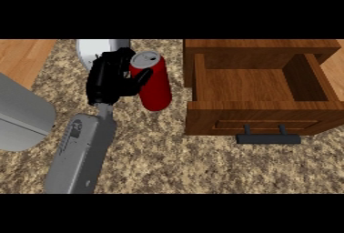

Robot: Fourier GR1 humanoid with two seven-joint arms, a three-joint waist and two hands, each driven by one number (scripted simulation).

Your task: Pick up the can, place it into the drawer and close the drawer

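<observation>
A red can (pixel 156 88) with a silver top stands on the speckled counter, left of the open wooden drawer (pixel 259 116). My left hand (pixel 107 79) is against the can's left side, and its fingers (pixel 139 80) curl onto the can's wall. The forearm (pixel 80 154) comes in from the lower left. The drawer is pulled out toward me, its inside is bare wood, and a dark bar handle (pixel 269 139) sits on its front. My right hand does not show.
A white rounded dish (pixel 94 48) lies behind my hand at the back. A large grey rounded body (pixel 20 118) fills the left edge. A wooden surface (pixel 20 57) shows at the far left corner.
</observation>
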